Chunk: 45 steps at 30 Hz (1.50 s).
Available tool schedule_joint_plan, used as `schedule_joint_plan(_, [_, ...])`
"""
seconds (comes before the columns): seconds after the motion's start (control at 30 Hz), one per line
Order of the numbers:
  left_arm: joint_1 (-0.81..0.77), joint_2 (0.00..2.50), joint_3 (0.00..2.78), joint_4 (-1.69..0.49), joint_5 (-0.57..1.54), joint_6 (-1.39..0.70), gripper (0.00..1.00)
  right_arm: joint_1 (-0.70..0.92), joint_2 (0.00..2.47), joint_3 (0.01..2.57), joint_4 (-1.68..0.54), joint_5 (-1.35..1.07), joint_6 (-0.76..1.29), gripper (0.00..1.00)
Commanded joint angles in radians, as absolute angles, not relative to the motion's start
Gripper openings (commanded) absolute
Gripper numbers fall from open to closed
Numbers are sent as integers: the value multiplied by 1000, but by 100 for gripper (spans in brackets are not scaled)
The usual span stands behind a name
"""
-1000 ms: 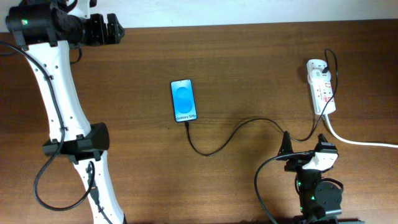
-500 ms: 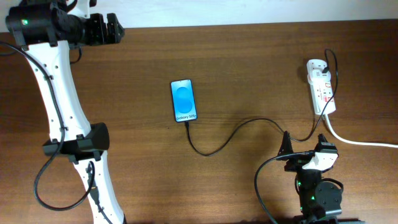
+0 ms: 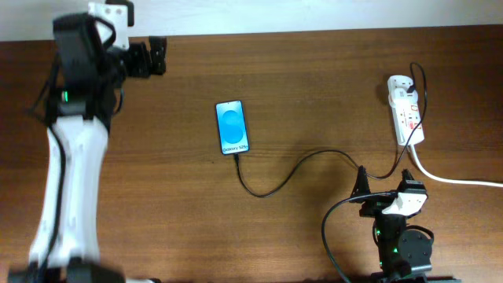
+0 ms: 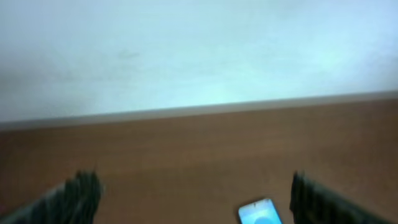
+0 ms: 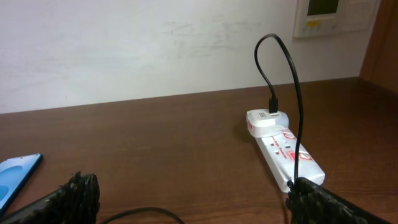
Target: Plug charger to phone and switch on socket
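Note:
The phone (image 3: pixel 233 127) lies face up mid-table with its blue screen lit; it also shows in the left wrist view (image 4: pixel 260 213) and the right wrist view (image 5: pixel 15 177). The thin black charger cable (image 3: pixel 291 171) runs from the phone's near end in a curve to the white socket strip (image 3: pixel 405 112) at the right, also in the right wrist view (image 5: pixel 287 155). My left gripper (image 3: pixel 147 57) is open and empty at the far left table edge, well away from the phone. My right gripper (image 3: pixel 383 182) is open and empty near the front edge, below the socket.
The socket's thick white cord (image 3: pixel 456 179) runs off to the right. A white adapter (image 5: pixel 265 119) with the cable in it sits at the socket's far end. A wall with a thermostat panel (image 5: pixel 323 14) stands behind the table.
The left arm has swung: its body now stands more upright in the overhead view and the gripper has shifted slightly right along the far edge. The right arm, phone and cable have not moved.

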State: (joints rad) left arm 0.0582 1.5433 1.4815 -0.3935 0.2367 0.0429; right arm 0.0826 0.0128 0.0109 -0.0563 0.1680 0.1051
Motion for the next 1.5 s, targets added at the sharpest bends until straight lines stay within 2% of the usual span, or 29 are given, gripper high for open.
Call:
schedule_joint_plan(0.0, [62, 1253, 1137, -241, 120, 54, 100, 78, 3, 6, -65, 176, 105, 99])
schedule_joint_plan(0.17, [61, 874, 672, 70, 28, 59, 100, 78, 3, 6, -65, 176, 105, 98])
schedule_joint_plan(0.3, [61, 577, 347, 202, 28, 194, 99, 78, 3, 6, -65, 176, 105, 98])
schedule_joint_plan(0.43, [61, 341, 155, 201, 17, 308, 99, 78, 3, 6, -65, 176, 105, 98])
schedule_joint_plan(0.53, [60, 191, 57, 161, 3, 316, 100, 78, 3, 6, -65, 176, 105, 98])
schedule_joint_plan(0.67, [54, 42, 14, -20, -12, 316, 99, 78, 3, 6, -65, 176, 105, 99])
schedule_joint_plan(0.73, [54, 4, 14, -91, -25, 317, 100, 78, 3, 6, -65, 176, 105, 98])
schedule_joint_plan(1.47, [55, 5, 14, -91, -19, 316, 99, 78, 4, 6, -65, 176, 105, 99])
